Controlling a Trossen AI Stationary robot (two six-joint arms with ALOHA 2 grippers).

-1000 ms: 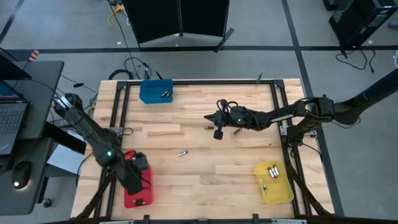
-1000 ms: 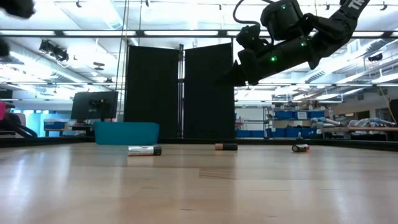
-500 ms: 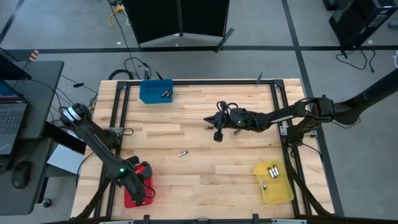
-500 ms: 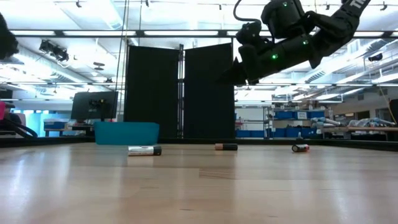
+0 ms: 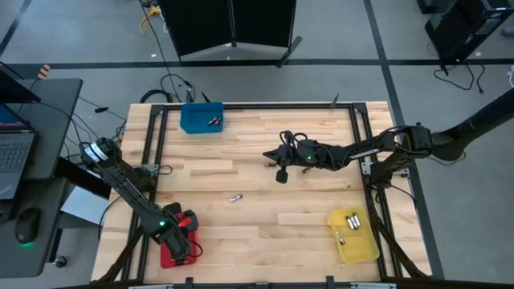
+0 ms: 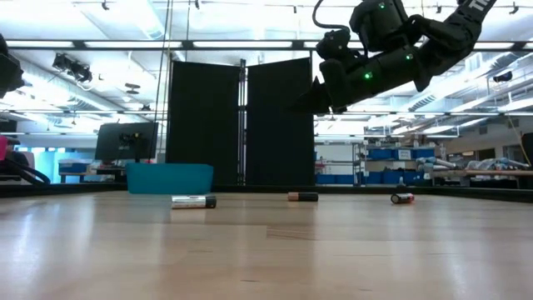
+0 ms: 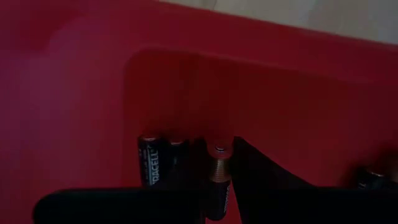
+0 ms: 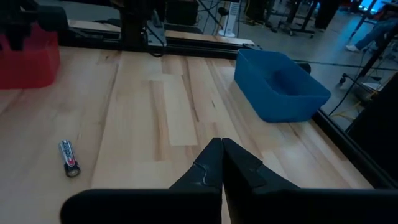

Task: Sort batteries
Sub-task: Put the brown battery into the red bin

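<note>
Left arm drops into the red tray as the right waits mid-table

The left gripper [image 5: 181, 245], lower than a second ago, sits inside the red tray [image 5: 167, 258] at the table's near-left edge, fingers pinching a copper-banded battery [image 7: 218, 169] beside another cell [image 7: 150, 167]; delivery looks imminent. A loose battery [image 5: 236, 197] lies on open wood. The right gripper [image 5: 282, 173] hovers closed, empty.

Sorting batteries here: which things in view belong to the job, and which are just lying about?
Job: loose batteries on the table, red tray, blue tray, yellow tray, left gripper, right gripper.

Lying about: laptop, floor cables.
</note>
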